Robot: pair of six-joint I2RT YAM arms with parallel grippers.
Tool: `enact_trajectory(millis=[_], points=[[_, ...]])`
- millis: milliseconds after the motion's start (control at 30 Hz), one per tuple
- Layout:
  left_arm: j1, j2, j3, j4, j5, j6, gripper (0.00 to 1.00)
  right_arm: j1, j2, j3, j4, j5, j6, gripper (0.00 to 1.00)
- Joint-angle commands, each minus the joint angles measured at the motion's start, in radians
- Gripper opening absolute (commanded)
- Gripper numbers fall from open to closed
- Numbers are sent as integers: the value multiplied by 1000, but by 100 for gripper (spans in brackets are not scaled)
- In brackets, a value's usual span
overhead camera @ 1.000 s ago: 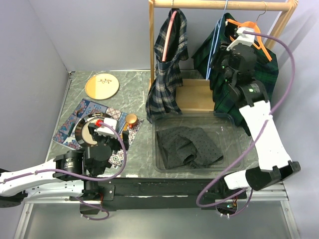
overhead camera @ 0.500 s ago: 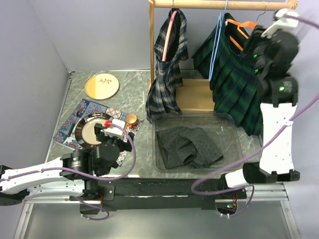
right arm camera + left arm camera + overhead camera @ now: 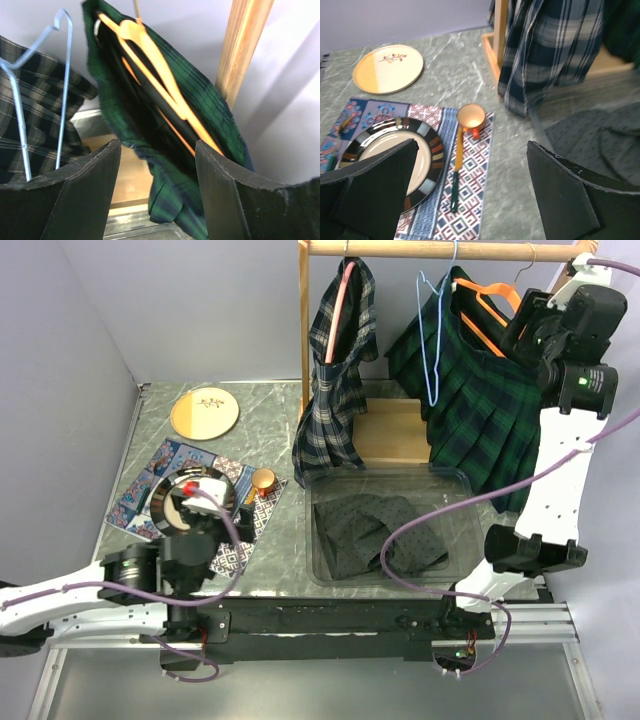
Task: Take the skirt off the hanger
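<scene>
Hanging on an orange hanger from the wooden rail, the dark green plaid skirt occupies the upper right of the overhead view, its pleats falling to just above the right end of a clear bin. In the right wrist view the hanger's arms sit inside the waistband, which drapes over them on both sides. The right gripper is raised level with the hanger, just to the skirt's right, its fingers partly open with the skirt and hanger in view between them. Just left of the skirt a bare blue wire hanger dangles from the same rail, and further left a navy and white plaid garment hangs on a pink hanger. The bin below holds a crumpled dark dotted cloth. At the lower left of the overhead view the left gripper hovers high over a patterned placemat, its fingers spread and holding nothing. On that mat lie a black-rimmed plate, a small orange cup and a slim utensil; a yellow plate rests beyond on the marble table.
</scene>
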Motion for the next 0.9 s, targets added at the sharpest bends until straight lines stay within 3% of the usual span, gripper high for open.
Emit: enact_trajectory(millis=[0, 333, 567, 867], points=[[-6, -75, -12, 91, 28, 48, 97, -29, 23, 43, 61, -35, -53, 69], [-4, -139, -28, 150, 28, 87, 97, -47, 133, 109, 90, -109, -113, 70], [-4, -183, -45, 190, 48, 101, 97, -61, 194, 136, 98, -187, -134, 63], [-4, -217, -68, 224, 20, 119, 97, -61, 221, 115, 159, -190, -128, 40]])
